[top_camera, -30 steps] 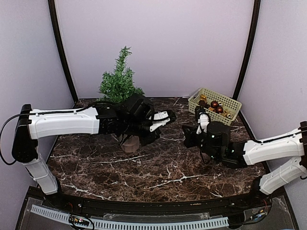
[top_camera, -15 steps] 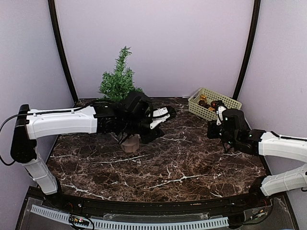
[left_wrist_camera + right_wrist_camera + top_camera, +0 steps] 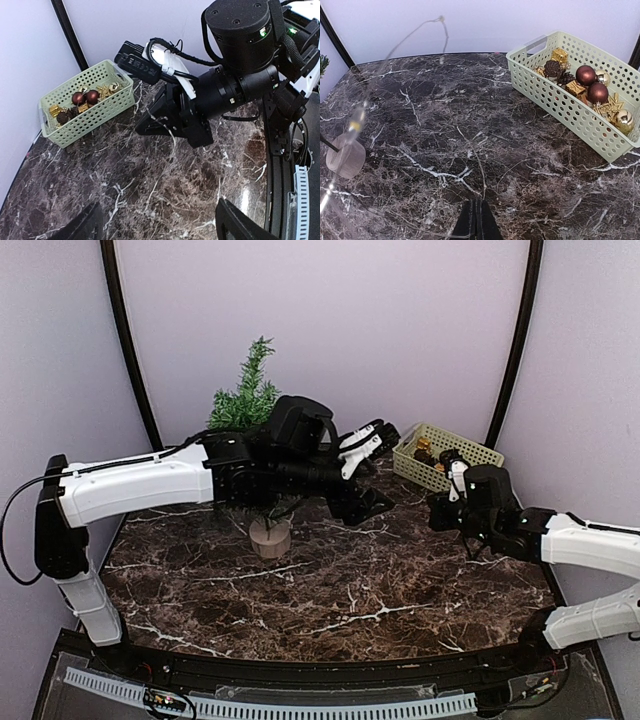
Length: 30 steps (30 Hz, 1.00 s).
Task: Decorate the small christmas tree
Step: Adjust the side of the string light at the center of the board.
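The small christmas tree (image 3: 247,405) stands upright left of centre on the dark marble surface (image 3: 330,610), well out from the back wall, with its round pale stump base (image 3: 269,538) resting on the stone. The left arm (image 3: 140,490) reaches across in front of the tree's lower branches and hides part of them. The left gripper (image 3: 375,472) hangs above the surface to the right of the tree with its jaws apart and nothing between them. Farther right a pale green basket (image 3: 478,453) holds brown and gold ornaments (image 3: 586,76). Near it, the right gripper (image 3: 477,220) is low over the surface, jaws together on a thin string
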Each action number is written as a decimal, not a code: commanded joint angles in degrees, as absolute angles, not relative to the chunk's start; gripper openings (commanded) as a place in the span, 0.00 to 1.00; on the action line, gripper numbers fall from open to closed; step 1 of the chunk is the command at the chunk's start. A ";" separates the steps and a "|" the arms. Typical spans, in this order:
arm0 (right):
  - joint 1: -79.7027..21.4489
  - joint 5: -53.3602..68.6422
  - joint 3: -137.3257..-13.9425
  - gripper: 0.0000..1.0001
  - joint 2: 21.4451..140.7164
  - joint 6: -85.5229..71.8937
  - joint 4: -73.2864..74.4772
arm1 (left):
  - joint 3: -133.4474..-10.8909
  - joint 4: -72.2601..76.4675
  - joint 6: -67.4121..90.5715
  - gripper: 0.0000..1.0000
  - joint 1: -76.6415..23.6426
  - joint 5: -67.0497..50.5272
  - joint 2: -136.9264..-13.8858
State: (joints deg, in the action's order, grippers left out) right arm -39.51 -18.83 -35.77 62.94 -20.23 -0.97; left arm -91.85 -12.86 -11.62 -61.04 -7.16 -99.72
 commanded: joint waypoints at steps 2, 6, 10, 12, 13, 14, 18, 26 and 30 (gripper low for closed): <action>-39.27 -17.00 -37.88 0.00 61.13 -20.65 -1.93 | -97.20 -12.16 -10.33 0.83 -61.52 -10.23 -106.38; -39.24 -16.61 -37.67 0.00 60.34 -20.77 -1.85 | -101.36 -12.44 -9.90 0.86 -61.52 -12.78 -110.68; -39.28 -16.08 -37.57 0.00 59.52 -21.39 -1.80 | -102.96 -11.46 -9.53 0.86 -61.52 -14.68 -112.90; -39.27 -15.92 -37.53 0.00 59.37 -21.45 -2.17 | -103.34 -11.47 -9.42 0.72 -61.52 -14.52 -113.54; -39.24 -15.91 -37.53 0.00 59.35 -21.42 -2.19 | -103.39 -11.45 -9.19 0.57 -61.48 -14.38 -113.68; -39.28 -15.93 -37.53 0.00 59.46 -21.18 -2.24 | -103.43 -11.70 -8.80 0.41 -61.46 -14.36 -113.71; -38.93 -15.97 -37.89 0.00 60.47 -20.25 -1.78 | -103.14 -13.61 -8.07 0.04 -61.36 -13.48 -112.73; -31.46 -17.70 -40.56 0.00 63.19 -20.95 5.42 | -90.73 -11.94 -4.14 0.00 -61.35 -7.50 -100.45; -23.96 -20.71 -44.65 0.00 64.48 -22.04 11.43 | -85.20 -13.41 -1.58 0.00 -61.14 -4.45 -95.04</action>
State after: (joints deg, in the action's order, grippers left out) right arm -29.61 -16.93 -39.79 63.51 -20.67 6.09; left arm -88.95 -13.13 -4.75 -61.34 -8.23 -102.85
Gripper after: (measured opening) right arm 0.006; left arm 0.011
